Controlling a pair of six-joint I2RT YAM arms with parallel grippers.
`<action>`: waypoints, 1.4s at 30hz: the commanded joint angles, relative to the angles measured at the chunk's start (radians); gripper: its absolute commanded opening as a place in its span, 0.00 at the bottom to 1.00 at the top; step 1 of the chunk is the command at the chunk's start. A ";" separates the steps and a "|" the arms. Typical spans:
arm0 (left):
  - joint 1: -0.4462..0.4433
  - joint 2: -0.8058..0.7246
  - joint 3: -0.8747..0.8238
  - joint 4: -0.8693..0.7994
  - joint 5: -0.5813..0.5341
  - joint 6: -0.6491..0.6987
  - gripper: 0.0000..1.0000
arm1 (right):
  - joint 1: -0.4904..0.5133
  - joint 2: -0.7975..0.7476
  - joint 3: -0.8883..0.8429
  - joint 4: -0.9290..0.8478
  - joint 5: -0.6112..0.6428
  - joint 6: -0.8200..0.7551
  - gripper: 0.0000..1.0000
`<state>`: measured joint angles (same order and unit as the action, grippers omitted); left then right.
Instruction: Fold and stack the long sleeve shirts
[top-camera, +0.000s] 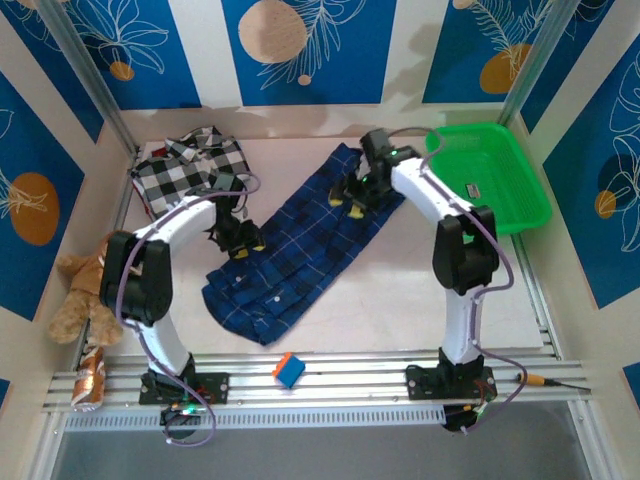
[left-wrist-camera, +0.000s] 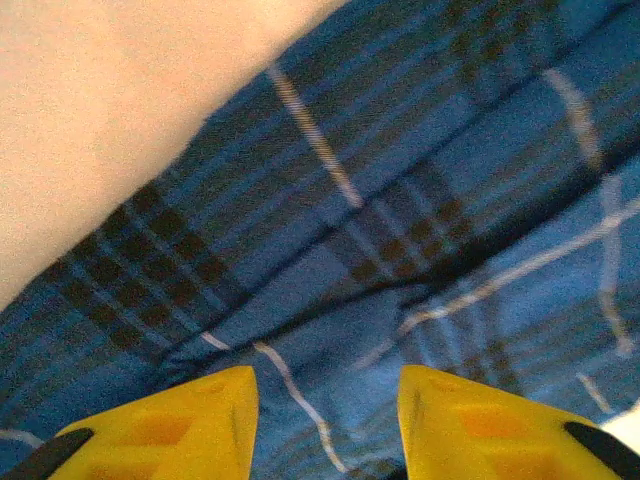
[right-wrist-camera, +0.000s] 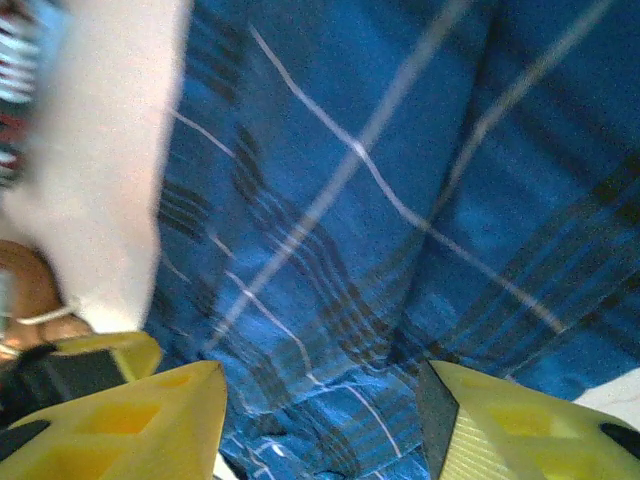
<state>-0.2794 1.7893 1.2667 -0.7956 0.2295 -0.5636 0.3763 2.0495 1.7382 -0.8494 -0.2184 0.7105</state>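
A dark blue plaid long sleeve shirt (top-camera: 300, 250) with thin light lines lies spread diagonally across the middle of the table. A black-and-white checked shirt (top-camera: 190, 172) sits crumpled at the back left. My left gripper (top-camera: 243, 243) is down on the plaid shirt's left edge. Its yellow fingers (left-wrist-camera: 190, 420) stand apart over wrinkled blue cloth (left-wrist-camera: 400, 230), close to the cloth's edge and the bare table (left-wrist-camera: 120, 110). My right gripper (top-camera: 352, 198) is above the shirt's far end. It is open too (right-wrist-camera: 322, 400), with rumpled plaid (right-wrist-camera: 340, 260) below the fingers.
A green plastic basket (top-camera: 492, 172) stands at the back right, beside the right arm. A brown teddy bear (top-camera: 82, 290) leans at the left wall. A small blue and orange block (top-camera: 288, 370) and a can (top-camera: 90, 385) lie on the front rail.
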 joint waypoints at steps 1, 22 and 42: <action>0.002 0.004 -0.028 -0.036 -0.036 0.033 0.38 | 0.027 0.074 -0.021 0.032 -0.019 0.051 0.53; -0.187 -0.029 -0.275 0.367 0.267 -0.206 0.46 | -0.075 0.556 0.634 -0.013 0.039 0.188 0.52; 0.038 -0.280 -0.172 -0.032 0.114 0.028 0.80 | -0.025 -0.197 -0.062 -0.171 -0.125 -0.141 0.74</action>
<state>-0.2363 1.4498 1.1313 -0.7238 0.3805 -0.6304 0.3412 1.9343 1.8603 -0.9783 -0.3016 0.5896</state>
